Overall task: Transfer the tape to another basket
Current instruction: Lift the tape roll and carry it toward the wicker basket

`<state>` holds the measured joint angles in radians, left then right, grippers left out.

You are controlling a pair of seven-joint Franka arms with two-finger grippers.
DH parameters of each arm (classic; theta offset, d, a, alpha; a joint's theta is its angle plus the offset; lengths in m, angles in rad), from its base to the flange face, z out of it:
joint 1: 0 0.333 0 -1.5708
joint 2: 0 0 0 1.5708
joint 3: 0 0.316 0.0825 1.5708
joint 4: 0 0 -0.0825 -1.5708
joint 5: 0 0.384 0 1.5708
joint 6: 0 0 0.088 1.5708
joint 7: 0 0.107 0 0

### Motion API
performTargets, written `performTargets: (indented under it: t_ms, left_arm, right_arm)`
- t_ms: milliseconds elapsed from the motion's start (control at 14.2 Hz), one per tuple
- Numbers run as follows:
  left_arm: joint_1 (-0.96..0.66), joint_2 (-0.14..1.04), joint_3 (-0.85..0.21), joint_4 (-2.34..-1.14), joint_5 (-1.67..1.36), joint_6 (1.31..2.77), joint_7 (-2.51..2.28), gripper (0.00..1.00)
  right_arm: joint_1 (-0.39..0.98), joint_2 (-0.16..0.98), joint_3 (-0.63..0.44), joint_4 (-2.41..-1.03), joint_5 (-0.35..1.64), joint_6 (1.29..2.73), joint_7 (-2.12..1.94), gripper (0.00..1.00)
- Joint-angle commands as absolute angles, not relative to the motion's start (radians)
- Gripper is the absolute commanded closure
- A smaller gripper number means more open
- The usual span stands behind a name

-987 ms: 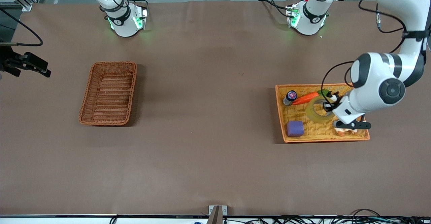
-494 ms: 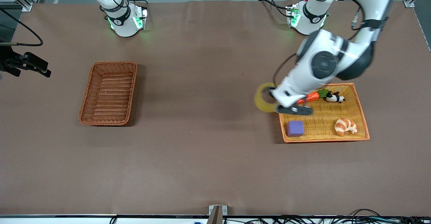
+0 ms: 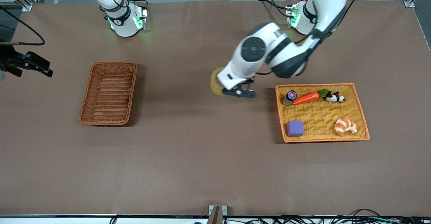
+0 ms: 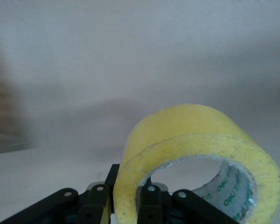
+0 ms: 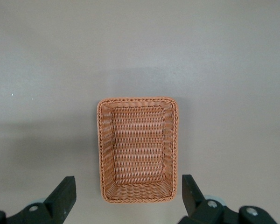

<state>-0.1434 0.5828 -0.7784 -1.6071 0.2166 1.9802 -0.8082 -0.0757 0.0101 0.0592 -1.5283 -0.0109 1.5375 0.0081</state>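
My left tool [image 3: 239, 91] is clenched on the tape [image 3: 216, 82], carrying it in the air over bare desk [image 3: 188, 143] between the orange tray [image 3: 362, 108] and the basket [image 3: 109, 92]. The lift is done; the carry to the basket and the drop remain. My right tool [image 5: 129, 201] waits spread wide above that basket.

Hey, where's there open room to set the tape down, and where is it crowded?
The basket holds nothing, so its whole floor is free. Bare tablecloth runs between it and the orange tray, under the left tool carrying the tape. The tray is crowded: bottle, carrot, panda, purple block, croissant.
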Motion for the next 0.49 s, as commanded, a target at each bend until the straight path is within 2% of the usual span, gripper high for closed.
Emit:
performTargets:
  t_ms: [0,71,212,353,423]
  left_arm:
    - [-0.276,0.73,-0.792,-1.429,0.281,1.968,-0.873,0.91]
    - [-0.352,0.794,-0.775,-1.363,0.296,1.97,-0.883,0.91]
    - [-0.513,0.863,-0.65,-1.24,0.325,1.974,-0.929,0.89]
    - [-0.654,0.916,-0.502,-1.169,0.324,2.05,-0.936,0.84]
    - [-0.69,0.942,-0.453,-1.161,0.322,2.13,-0.936,0.78]
  right_arm:
    - [-0.078,0.012,0.061,-1.534,0.012,1.549,0.005,0.0]
    - [-0.077,0.009,0.06,-1.548,0.014,1.572,0.006,0.0]
    - [-0.078,0.009,0.061,-1.571,0.014,1.585,0.002,0.0]
    - [-0.077,0.011,0.06,-1.574,0.014,1.585,0.0,0.0]
    - [-0.077,0.009,0.061,-1.581,0.014,1.585,-0.003,0.0]
